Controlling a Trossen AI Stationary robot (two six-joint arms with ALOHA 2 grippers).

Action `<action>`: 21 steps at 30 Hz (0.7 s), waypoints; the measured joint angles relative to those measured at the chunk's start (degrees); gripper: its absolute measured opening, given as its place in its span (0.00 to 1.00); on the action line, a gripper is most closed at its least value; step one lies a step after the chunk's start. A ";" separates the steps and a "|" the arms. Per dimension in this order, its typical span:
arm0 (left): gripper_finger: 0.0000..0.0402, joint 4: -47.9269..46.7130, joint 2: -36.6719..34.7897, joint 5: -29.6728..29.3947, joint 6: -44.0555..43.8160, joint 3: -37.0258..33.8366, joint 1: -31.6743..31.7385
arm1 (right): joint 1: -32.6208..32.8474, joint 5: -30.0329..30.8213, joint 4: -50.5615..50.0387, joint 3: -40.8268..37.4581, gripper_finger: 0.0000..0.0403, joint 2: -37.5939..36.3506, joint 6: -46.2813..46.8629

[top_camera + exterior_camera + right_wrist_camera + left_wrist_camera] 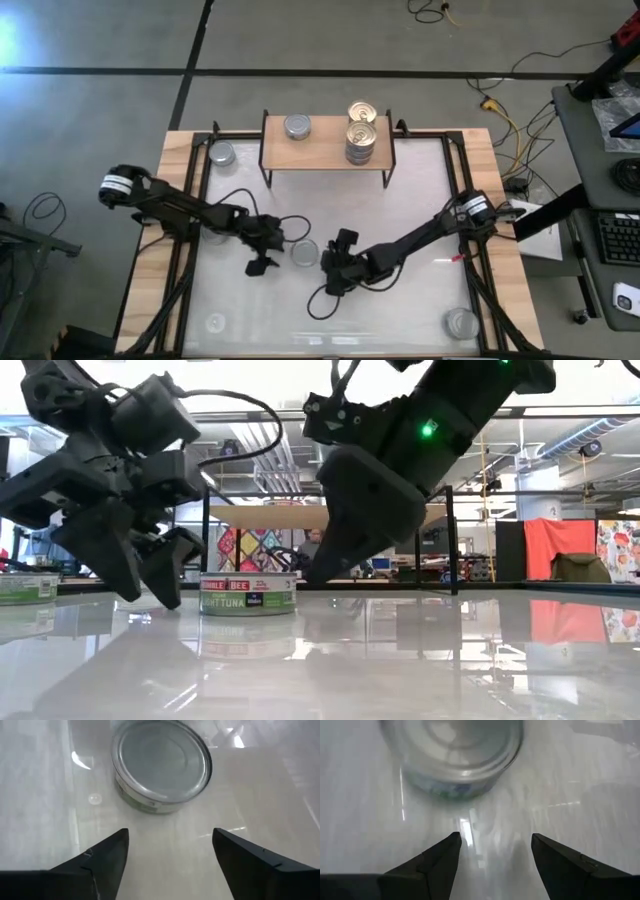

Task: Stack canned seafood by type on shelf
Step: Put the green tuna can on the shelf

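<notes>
At far left of the table [180, 150], against its back edge, one silver-topped tin [222, 153], well apart from the arms. Farther along at mid-table, left gripper [265, 250] low over the glossy surface, fingers [442, 857] spread, nothing between them, pointing at a silver-topped tuna tin [305, 252] (label partly readable in the low view) just ahead. Tin upright on the table, between the two grippers, touching neither. Just beyond it, right gripper [335, 272], likewise low and angled toward the same tin [161, 766], fingers [110, 855] parted and empty. Behind, at the back middle of the table, the shelf [325, 140] with a single grey-topped tin [297, 127] toward its left end and, toward its right, a gold-topped tin [362, 111] at the back beside a stack of tins [361, 140] with a gold top. Near front left corner, a small flat disc, faint against the white. At front right corner, one more silver-topped tin [462, 322], alone and well clear of both arms.
</notes>
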 joint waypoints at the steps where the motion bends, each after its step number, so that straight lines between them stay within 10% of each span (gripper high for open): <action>1: 0.58 0.17 -0.42 -0.90 -1.35 -0.67 -0.19 | 0.28 0.01 -0.32 0.00 0.70 0.00 0.23; 11: 0.58 28.67 -0.33 -12.71 -13.84 -13.81 -9.75 | 1.03 -0.03 -1.76 -0.15 0.83 0.94 11.17; 21: 0.79 32.97 -0.34 -14.23 -11.85 -16.45 -9.48 | 0.45 0.04 -1.82 -0.15 0.91 0.94 12.60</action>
